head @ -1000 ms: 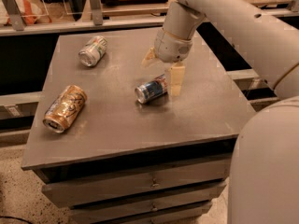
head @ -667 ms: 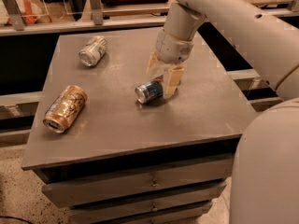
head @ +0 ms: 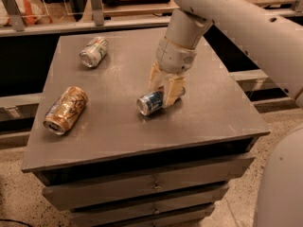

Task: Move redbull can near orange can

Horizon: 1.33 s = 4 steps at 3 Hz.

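The redbull can, slim, blue and silver, lies on its side near the middle of the dark table. My gripper is down over the can's far end. One finger stands on each side of the can, and the fingers are closing on it. The orange can, golden-bronze with pale swirls, lies on its side near the table's left edge, well to the left of the redbull can.
A silver-green can lies on its side at the table's back left. The table has drawers below its front edge. A shelf with rails runs behind it. My arm reaches in from the upper right.
My gripper has come down and slightly forward, from above the redbull can to around its far end. The redbull can has shifted slightly toward the table's front; the other cans have not moved.
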### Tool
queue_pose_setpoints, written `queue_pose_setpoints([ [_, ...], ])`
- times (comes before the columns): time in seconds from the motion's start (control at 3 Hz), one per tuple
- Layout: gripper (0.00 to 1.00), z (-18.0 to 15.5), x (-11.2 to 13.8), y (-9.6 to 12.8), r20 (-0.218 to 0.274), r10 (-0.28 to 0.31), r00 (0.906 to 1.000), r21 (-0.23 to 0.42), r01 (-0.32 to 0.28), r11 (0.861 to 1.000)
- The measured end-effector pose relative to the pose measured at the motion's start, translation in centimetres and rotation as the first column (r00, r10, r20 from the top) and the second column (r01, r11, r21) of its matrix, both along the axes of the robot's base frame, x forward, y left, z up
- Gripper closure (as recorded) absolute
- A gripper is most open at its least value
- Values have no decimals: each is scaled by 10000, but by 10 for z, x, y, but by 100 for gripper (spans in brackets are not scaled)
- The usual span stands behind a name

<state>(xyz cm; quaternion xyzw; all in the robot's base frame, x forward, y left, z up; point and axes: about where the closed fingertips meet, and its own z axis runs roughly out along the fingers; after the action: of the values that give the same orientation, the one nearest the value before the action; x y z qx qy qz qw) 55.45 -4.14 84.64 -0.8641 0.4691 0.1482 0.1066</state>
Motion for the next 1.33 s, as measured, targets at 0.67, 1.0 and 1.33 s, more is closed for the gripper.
queue_pose_setpoints([
  [0.67,100,43,-18,34,117,-1126,9936,145,1124,9936],
  [1.0,100,57,-20,56,175,-1878,9820,146,1876,9821],
  [1.33,100,51,-19,83,-15,-2173,9761,172,2173,9759],
])
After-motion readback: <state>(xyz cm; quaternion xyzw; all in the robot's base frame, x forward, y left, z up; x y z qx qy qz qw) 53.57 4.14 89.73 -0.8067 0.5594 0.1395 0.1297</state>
